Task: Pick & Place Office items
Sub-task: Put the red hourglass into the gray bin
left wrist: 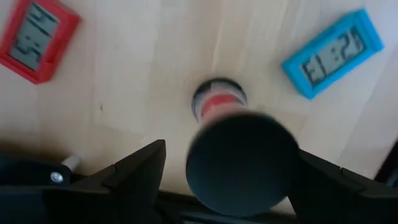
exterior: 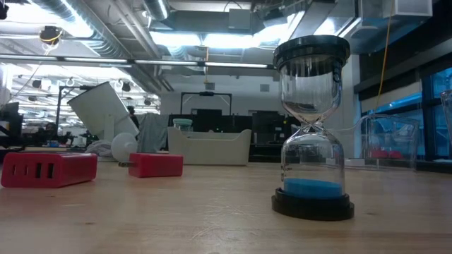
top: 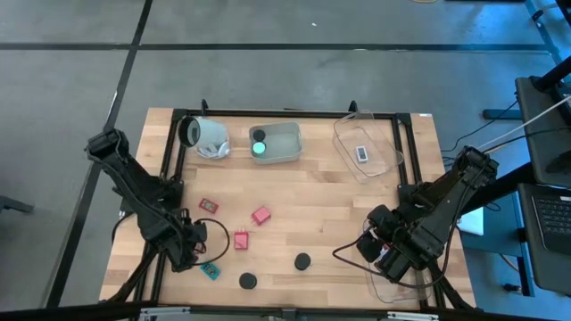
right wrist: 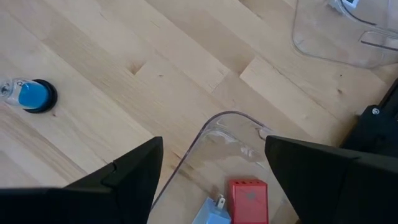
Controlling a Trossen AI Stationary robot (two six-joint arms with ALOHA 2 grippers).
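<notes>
My left gripper (top: 194,248) (left wrist: 231,152) is open near the table's near left. Its fingers stand on either side of a red-sand hourglass (left wrist: 219,104), whose black top cap (left wrist: 242,165) sits between them. A red clock (left wrist: 37,37) (top: 208,205) and a teal clock (left wrist: 333,53) (top: 211,270) lie beside it. My right gripper (top: 382,252) (right wrist: 214,143) hangs open over a clear tray (right wrist: 205,134) that holds a red block (right wrist: 249,199) and a pale blue-white piece (right wrist: 211,213). A blue-sand hourglass (right wrist: 31,94) (exterior: 312,127) stands on the table. My left gripper comes from above with one finger on each side of the hourglass's black top cap (left wrist: 205,186). Whether either finger touches it, I cannot tell. The hourglass stands with its base on the table.
Two red blocks (top: 260,216) (top: 241,239) and two black caps (top: 247,281) (top: 303,262) sit mid-table. At the far edge are a tipped white cup (top: 205,134), a grey tray (top: 284,141) holding a green-glowing round item (top: 259,147), and a second clear tray (top: 384,147) with a small rectangle (top: 361,153).
</notes>
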